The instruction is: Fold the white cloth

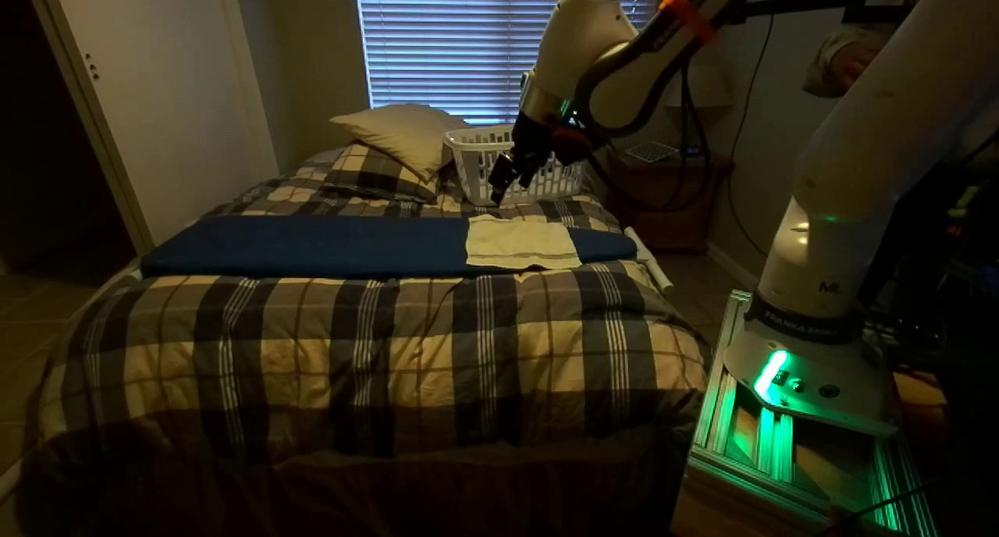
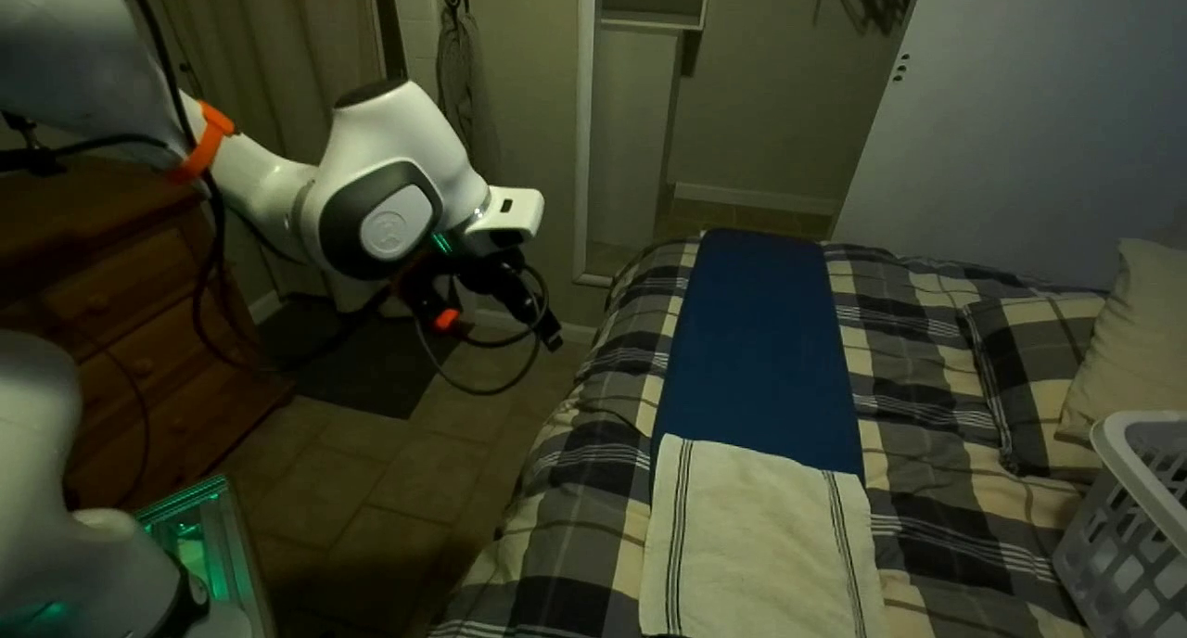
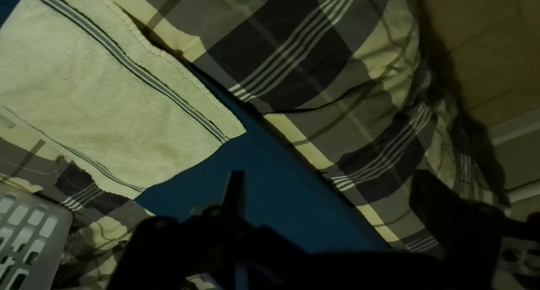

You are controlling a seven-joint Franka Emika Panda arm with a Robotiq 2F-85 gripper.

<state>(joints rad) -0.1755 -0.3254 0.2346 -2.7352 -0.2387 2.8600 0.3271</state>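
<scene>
Well apart: gripper (image 3: 328, 178), white cloth (image 2: 760, 538)

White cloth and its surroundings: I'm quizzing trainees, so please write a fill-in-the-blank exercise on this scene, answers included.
The white cloth lies across a long strip coloured ____.
In the wrist view, the cloth shows ____ striped bands.
The gripper is not shut but ____.
The base light glows ____.

Missing words: blue; two; open; green.

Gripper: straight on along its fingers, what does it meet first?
Probably the long blue surface or the plaid bedding, near their shared edge beyond the gripper; depth is unclear, so I can't say which.
</scene>
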